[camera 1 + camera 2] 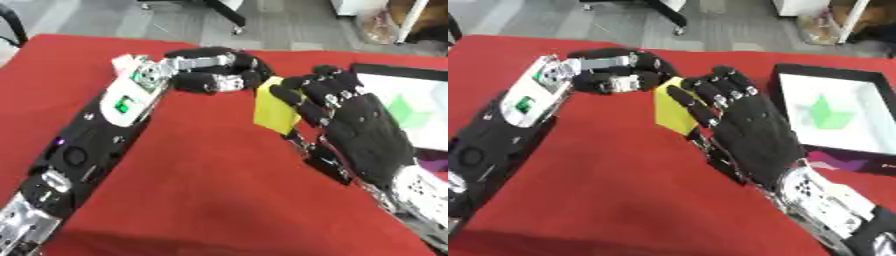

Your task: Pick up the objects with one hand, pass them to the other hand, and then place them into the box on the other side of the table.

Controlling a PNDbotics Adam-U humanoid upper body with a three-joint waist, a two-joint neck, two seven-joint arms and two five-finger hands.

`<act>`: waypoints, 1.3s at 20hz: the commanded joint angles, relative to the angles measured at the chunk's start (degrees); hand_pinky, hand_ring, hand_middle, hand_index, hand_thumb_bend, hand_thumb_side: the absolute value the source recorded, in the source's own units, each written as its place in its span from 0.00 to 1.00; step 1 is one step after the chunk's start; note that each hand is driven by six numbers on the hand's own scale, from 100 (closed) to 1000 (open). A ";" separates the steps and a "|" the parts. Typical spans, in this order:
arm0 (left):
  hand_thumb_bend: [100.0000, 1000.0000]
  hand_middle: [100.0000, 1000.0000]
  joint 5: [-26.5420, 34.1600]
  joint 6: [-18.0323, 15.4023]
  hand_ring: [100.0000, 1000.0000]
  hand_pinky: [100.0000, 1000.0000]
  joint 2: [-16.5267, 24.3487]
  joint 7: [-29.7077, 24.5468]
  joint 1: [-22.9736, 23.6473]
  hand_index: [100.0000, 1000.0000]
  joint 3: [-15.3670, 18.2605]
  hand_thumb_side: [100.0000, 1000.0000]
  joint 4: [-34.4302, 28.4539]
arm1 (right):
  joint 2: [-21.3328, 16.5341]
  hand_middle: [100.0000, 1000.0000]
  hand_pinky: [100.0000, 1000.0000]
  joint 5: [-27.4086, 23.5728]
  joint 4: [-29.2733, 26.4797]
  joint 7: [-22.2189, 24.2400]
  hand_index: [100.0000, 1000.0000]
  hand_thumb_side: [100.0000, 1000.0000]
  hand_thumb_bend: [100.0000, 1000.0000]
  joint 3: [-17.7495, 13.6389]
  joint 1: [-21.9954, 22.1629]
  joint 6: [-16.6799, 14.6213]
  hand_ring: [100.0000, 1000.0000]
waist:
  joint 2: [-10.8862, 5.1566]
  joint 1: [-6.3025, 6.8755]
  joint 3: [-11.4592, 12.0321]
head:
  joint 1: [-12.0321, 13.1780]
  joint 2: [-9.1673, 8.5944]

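Note:
A yellow block (pixel 273 112) is held up above the red table (pixel 201 180) at its middle. My left hand (pixel 214 70) comes in from the left with its fingers curled, and its fingertips meet the block's upper left corner. My right hand (pixel 367 130) comes in from the lower right. Its fingers (pixel 715 97) lie curved over the block's right side and its thumb sits under the block. The right part of the block is hidden behind those fingers. Only my right hand has hold of the block.
A black-rimmed box (pixel 826 68) with a white inside stands at the table's right edge, with a green object (pixel 826 112) lying in it. My left forearm (pixel 105 130) lies across the table's left half. Grey floor and furniture legs lie beyond the far edge.

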 commanded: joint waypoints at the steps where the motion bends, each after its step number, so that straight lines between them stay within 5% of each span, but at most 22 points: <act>1: 0.01 0.78 -1.12 -2.32 0.74 0.82 1.89 -3.28 -0.41 0.86 5.59 1.00 1.31 | -3.64 0.22 0.70 -2.60 -0.85 -2.65 0.32 0.00 0.00 -3.25 0.09 0.13 0.59 | -0.98 -0.05 0.07 | -2.21 -0.16; 5: 0.00 0.74 -3.26 1.09 0.70 0.79 3.28 -2.75 2.01 0.82 15.57 1.00 1.91 | -8.48 0.19 0.63 -12.50 -0.85 -8.85 0.30 0.00 0.00 -8.09 4.99 5.75 0.64 | -0.62 -0.10 0.47 | -8.47 -0.16; 10: 0.00 0.67 -2.45 5.77 0.64 0.75 4.03 4.35 7.32 0.76 24.05 0.96 -3.57 | -14.54 0.17 0.53 -32.26 -0.85 -18.33 0.31 0.00 0.00 -15.46 11.29 18.68 0.74 | 0.18 0.51 1.63 | -13.70 -0.16; 16: 0.00 0.64 2.46 9.55 0.61 0.74 3.08 9.16 13.33 0.74 28.59 0.85 -14.73 | -20.12 0.21 0.49 -54.62 -0.04 -25.41 0.37 0.02 0.00 -23.54 12.69 43.36 0.83 | 1.34 1.17 4.00 | -18.59 -0.16; 18: 0.00 0.64 3.57 10.05 0.61 0.74 2.67 9.90 14.70 0.74 29.06 0.84 -18.47 | -20.65 0.24 0.50 -62.57 4.36 -29.36 0.42 0.08 0.00 -24.09 11.97 45.49 0.86 | 1.76 1.14 4.87 | -19.88 -0.16; 19: 0.00 0.64 3.96 10.25 0.61 0.74 2.44 10.05 15.20 0.74 29.20 0.83 -20.06 | -20.70 0.27 0.51 -66.37 7.48 -31.10 0.47 0.00 0.00 -23.98 11.36 45.83 0.88 | 1.92 1.12 5.34 | -20.47 -0.16; 20: 0.00 0.64 4.14 10.56 0.61 0.74 2.20 10.18 15.57 0.74 29.33 0.82 -21.47 | -20.69 0.31 0.52 -69.89 10.78 -32.12 0.51 0.19 0.00 -23.78 10.68 46.01 0.90 | 2.05 1.10 5.80 | -21.02 -0.16; 22: 0.00 0.64 4.50 10.91 0.61 0.74 1.69 10.35 16.07 0.74 29.49 0.81 -23.59 | -20.62 0.43 0.56 -74.84 15.90 -32.81 0.67 0.34 0.03 -22.81 9.88 45.80 0.95 | 2.21 1.07 6.61 | -21.89 -0.16; 23: 0.00 0.64 4.58 11.10 0.61 0.74 1.48 10.45 16.30 0.74 29.59 0.81 -24.40 | -20.52 0.52 0.59 -76.94 18.00 -32.76 0.75 0.32 0.18 -22.10 9.78 45.59 0.98 | 2.24 1.04 6.94 | -22.24 -0.16; 24: 0.00 0.64 4.61 11.31 0.62 0.74 1.35 10.54 16.52 0.74 29.66 0.81 -25.03 | -20.43 0.57 0.61 -78.73 19.72 -32.47 0.78 0.43 0.24 -21.48 9.74 45.43 1.00 | 2.24 1.01 7.17 | -22.48 -0.16; 26: 0.00 0.64 4.45 11.66 0.62 0.74 1.30 10.63 16.97 0.74 29.83 0.82 -25.84 | -20.30 0.66 0.65 -80.93 22.44 -31.60 0.86 0.47 0.39 -20.72 9.90 45.85 1.00 | 2.21 0.91 7.47 | -22.81 -0.16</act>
